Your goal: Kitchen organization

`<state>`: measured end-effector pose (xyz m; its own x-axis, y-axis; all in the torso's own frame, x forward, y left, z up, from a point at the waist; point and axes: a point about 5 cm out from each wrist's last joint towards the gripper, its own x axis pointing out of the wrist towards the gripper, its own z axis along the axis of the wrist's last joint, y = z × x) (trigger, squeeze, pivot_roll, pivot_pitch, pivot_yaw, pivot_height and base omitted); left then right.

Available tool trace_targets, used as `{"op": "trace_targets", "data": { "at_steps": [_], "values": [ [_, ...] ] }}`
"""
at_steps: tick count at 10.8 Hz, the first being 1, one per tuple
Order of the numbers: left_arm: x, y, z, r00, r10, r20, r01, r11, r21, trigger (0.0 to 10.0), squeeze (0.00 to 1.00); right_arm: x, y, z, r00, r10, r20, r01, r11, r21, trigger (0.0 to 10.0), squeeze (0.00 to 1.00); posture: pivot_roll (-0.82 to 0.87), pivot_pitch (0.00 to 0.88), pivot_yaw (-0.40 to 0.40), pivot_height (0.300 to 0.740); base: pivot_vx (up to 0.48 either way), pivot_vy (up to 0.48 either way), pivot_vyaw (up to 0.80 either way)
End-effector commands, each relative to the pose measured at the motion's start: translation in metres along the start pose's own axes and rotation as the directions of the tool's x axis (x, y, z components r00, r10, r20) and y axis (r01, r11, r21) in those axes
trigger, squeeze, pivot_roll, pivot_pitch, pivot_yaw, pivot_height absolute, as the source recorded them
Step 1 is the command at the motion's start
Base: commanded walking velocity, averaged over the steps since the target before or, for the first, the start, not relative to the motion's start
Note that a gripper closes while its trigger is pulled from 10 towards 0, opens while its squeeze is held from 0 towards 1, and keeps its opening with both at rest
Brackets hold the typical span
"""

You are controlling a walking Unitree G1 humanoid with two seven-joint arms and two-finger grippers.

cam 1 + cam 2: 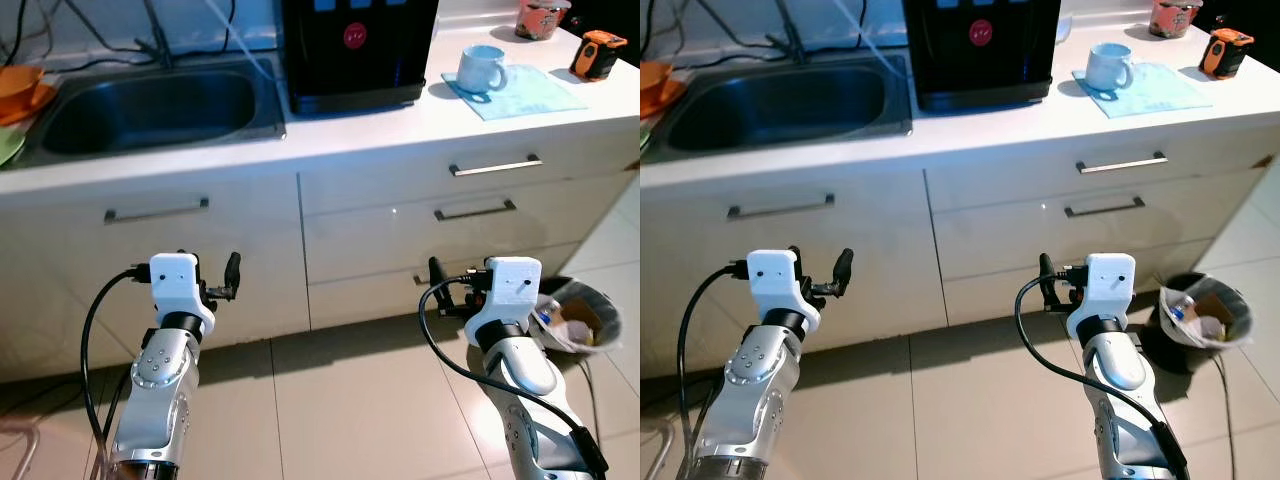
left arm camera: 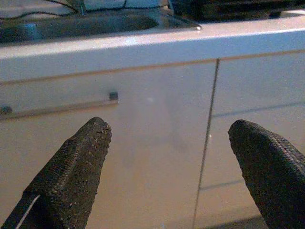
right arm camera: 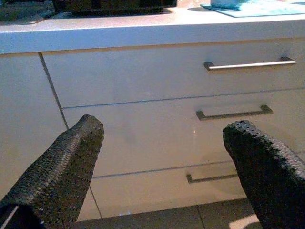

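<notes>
- On the desk, right end near the front edge: white mug (image 1: pixel 481 69) standing upright on a pale blue cloth (image 1: pixel 515 92); orange-and-black tape measure (image 1: pixel 598 53) just beyond the cloth toward the right corner; a patterned container (image 1: pixel 540 18) at the back edge.
- Desk, middle: black appliance (image 1: pixel 355 50), close beside the sink.
- Desk, left part: steel sink (image 1: pixel 150 108) set in; orange bowl (image 1: pixel 18 88) at the far left edge.
- Below the desk: cupboard door with handle (image 1: pixel 156 210) under the sink; three drawers at right, top drawer handle (image 1: pixel 495 166) highest.
- Floor, right: bin (image 1: pixel 580 318) lined with a bag, holding rubbish.
- Left pincer (image 1: pixel 215 283): released, fingers spread, empty, held low before the cupboard door, well apart from it.
- Right pincer (image 1: pixel 450 290): released, fingers spread, empty, held low before the lower drawers, well apart from the handles.
- Risk, judged: both pincers sit well below the desk edge; a reach upward for the mug could knock the overhang or a drawer handle.
- Risk, judged: the mug rests on loose cloth; a sideways nudge may slide cloth and mug toward the front edge.
- Risk, judged: the bin stands near the right arm; a step or swing could tip it.
</notes>
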<state>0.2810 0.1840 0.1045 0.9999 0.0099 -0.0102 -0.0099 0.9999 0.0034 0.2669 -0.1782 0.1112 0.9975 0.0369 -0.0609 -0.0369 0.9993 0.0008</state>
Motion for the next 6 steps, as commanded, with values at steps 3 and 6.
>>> {"op": "trace_targets", "data": {
  "at_steps": [3, 6],
  "values": [
    [-0.0003, 0.0079, 0.0098, 0.998, 0.048, 0.045, -0.05, 0.998, 0.027, 10.0, 0.0, -0.0013, 0.0028, 0.0026, 1.0, 0.019, 0.018, -0.018, 1.0, -0.013, 10.0, 0.0, 0.0, 0.043, 0.067, 0.74, 0.435, 0.0, 0.0],
    [-0.0013, 0.0073, 0.0085, 0.998, 0.052, 0.04, -0.054, 0.998, 0.029, 10.0, 0.0, -0.0007, 0.002, 0.0021, 1.0, 0.021, 0.016, -0.021, 1.0, -0.019, 10.0, 0.0, 0.0, 0.042, 0.065, 0.74, 0.43, 0.0, 0.0]
  ]
}}
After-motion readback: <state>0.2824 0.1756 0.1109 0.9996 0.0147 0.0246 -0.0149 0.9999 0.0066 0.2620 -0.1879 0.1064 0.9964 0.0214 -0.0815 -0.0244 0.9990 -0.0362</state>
